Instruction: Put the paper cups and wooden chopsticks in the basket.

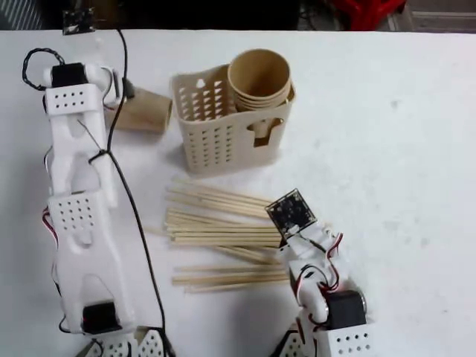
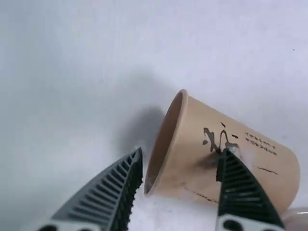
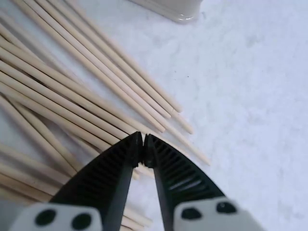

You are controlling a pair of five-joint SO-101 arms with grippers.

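1 paper cup point(image 2: 231, 159) on its side on the white table point(image 1: 387, 149), just beside the basket point(image 1: 223, 149). Stack of nested cups point(image 1: 259, 74) upright in 1 corner of the basket. Loose wooden chopsticks point(image 1: 216, 230) flat on the table in front of the basket, apart from it. Astride the lying cup near its rim, left gripper point(image 2: 183, 150) spread wide, gripping nothing. Low over the chopsticks, right gripper point(image 3: 144, 137) with jaws closed tip to tip, nothing between them.
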